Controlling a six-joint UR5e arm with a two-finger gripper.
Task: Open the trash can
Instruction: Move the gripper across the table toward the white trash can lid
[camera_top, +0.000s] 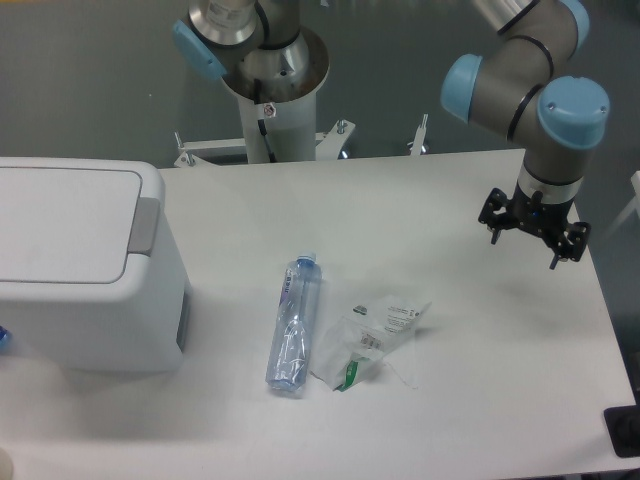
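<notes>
White table, dark grey-green floor

The table (420, 200) fills most of the view, its matte top evenly lit — only soft shadows. Beyond its far edge lies the floor (90, 90), plain and dull, faintly brighter along the top.

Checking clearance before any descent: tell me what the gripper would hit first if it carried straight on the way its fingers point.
The black two-finger gripper points down, so it would likely meet bare white table first. The large white boxy plastic trash can sits far across the table. Depth is uncertain from this single view.
</notes>
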